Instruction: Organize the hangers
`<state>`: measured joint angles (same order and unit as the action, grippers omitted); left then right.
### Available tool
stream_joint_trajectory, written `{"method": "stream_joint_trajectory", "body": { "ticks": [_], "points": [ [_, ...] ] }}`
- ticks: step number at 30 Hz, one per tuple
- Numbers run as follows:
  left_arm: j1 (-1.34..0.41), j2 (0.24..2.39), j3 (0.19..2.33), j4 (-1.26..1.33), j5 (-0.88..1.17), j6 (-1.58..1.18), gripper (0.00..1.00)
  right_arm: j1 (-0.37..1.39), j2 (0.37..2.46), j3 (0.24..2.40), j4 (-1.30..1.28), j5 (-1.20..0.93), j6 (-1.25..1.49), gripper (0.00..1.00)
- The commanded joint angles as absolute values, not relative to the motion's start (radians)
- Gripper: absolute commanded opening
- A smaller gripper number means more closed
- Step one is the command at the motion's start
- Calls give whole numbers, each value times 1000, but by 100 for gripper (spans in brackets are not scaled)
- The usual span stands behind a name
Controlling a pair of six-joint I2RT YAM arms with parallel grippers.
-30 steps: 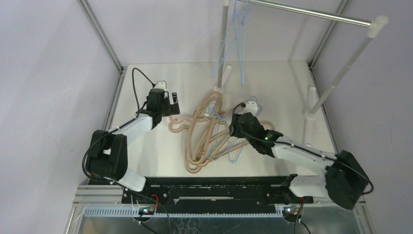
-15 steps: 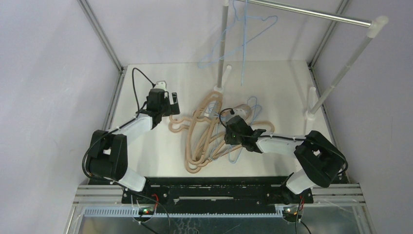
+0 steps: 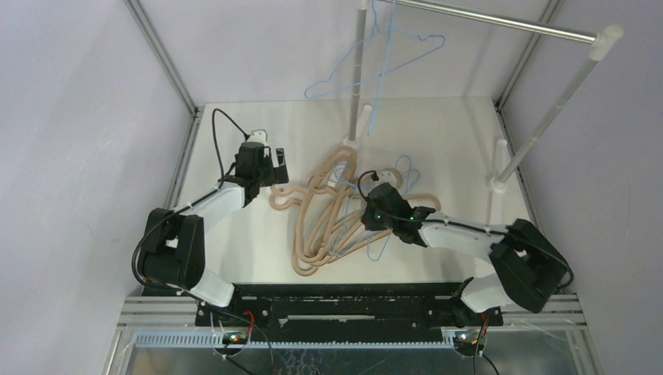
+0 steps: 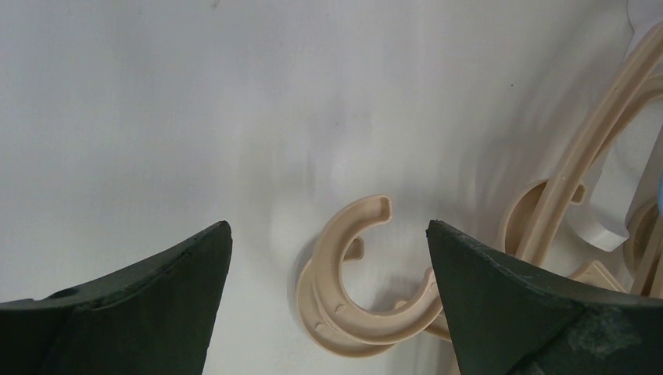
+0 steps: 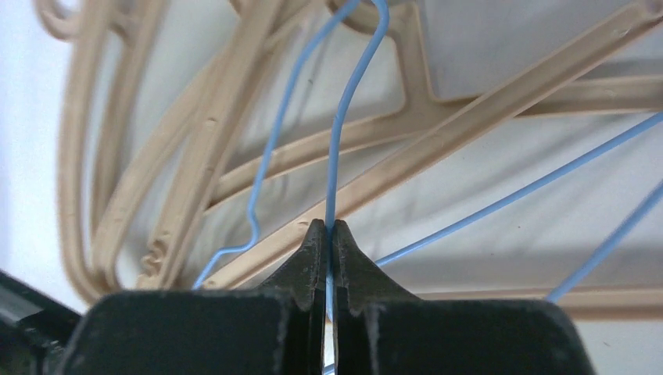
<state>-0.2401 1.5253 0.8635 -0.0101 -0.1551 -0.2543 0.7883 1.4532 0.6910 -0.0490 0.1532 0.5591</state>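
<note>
Now: freeing a blue wire hanger from the tangle

Across the white tabletop (image 3: 453,133), the job is sitting partway done. The silver rail (image 3: 500,25) is running above the far edge on its white posts (image 3: 547,117), and two blue hangers are hanging from it, one seen nearly edge-on. The rest of the set is lying in a heap at the middle of the tabletop. The tan hangers (image 3: 313,226) are looping over one another, stretching from near the far edge toward the near edge. The blue wire hangers (image 3: 380,253) are lying threaded among them on the side toward the right edge.

The right end effector (image 5: 328,230) is reaching into that heap, its jaws pressed together on a single blue wire (image 5: 344,117) that is crossing over the tan arms. The left end effector (image 4: 327,226) is hovering at the heap's side toward the left edge. Its jaws are spread wide, straddling a tan hook (image 4: 324,254) without touching it and gripping nothing.

Judging from this, the step in hand is pulling one blue wire hanger clear so that it can join the two on the rail. The next move is calling for a slow, straight lift, since the wire is passing among tan arms and could be dragging them along. The left end effector looks placed to be pinning or taking the tan hook meanwhile.
</note>
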Motion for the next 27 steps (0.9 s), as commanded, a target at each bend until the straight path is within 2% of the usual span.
{"method": "stream_joint_trajectory", "body": {
  "ticks": [1, 13, 20, 27],
  "points": [
    [-248, 1501, 893, 12, -172, -250, 99, 797, 1274, 713, -82, 175, 544, 0],
    [-247, 1501, 893, 12, -159, -257, 100, 637, 836, 666, -201, 393, 535, 0],
    [-247, 1500, 893, 14, -154, -258, 99, 481, 769, 697, -37, 247, 512, 0],
    [-248, 1503, 894, 14, -160, -256, 99, 471, 795, 752, 185, 152, 499, 0]
  ]
}}
